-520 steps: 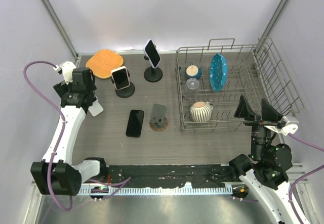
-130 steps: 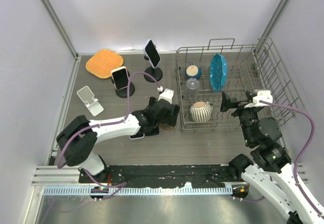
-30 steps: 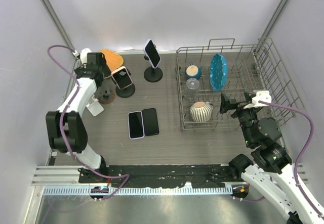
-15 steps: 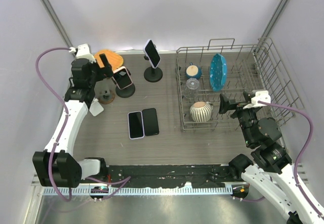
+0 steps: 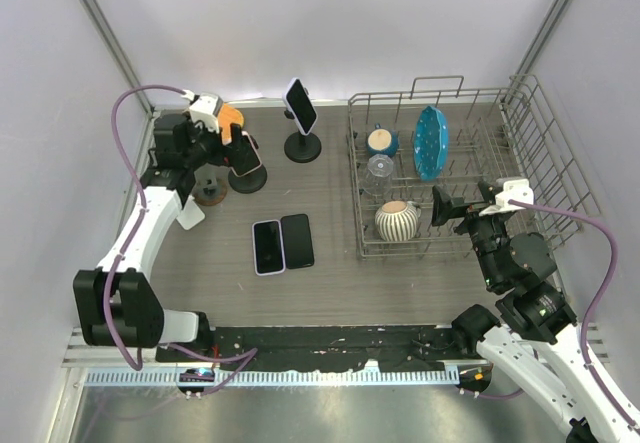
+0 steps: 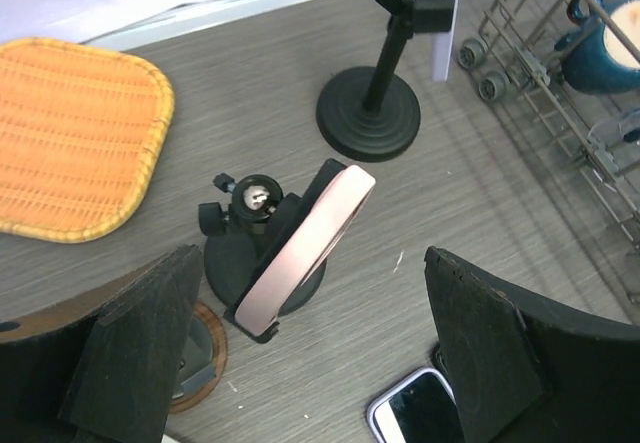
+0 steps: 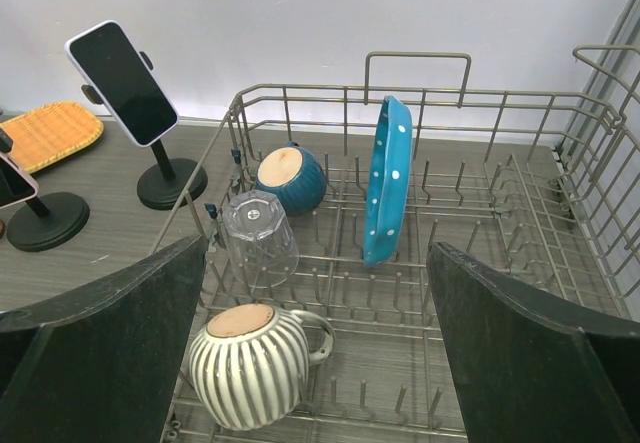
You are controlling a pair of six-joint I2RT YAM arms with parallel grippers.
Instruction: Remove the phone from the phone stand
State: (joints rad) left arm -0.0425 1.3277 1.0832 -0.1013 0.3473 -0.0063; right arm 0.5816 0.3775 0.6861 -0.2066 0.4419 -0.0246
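Left tool (image 6: 305, 358) spread wide over slim rose-gold phone (image 6: 305, 248), tilted on round black stand (image 6: 222, 265)

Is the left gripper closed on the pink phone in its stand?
No, the left gripper is open, both fingers clear of the pink phone.

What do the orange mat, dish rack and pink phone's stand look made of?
Orange mat: woven straw or rattan, matte, visible weave. Dish rack: thin metal wire, dull grey sheen. Phone stand: matte black, plastic or coated metal; unclear.
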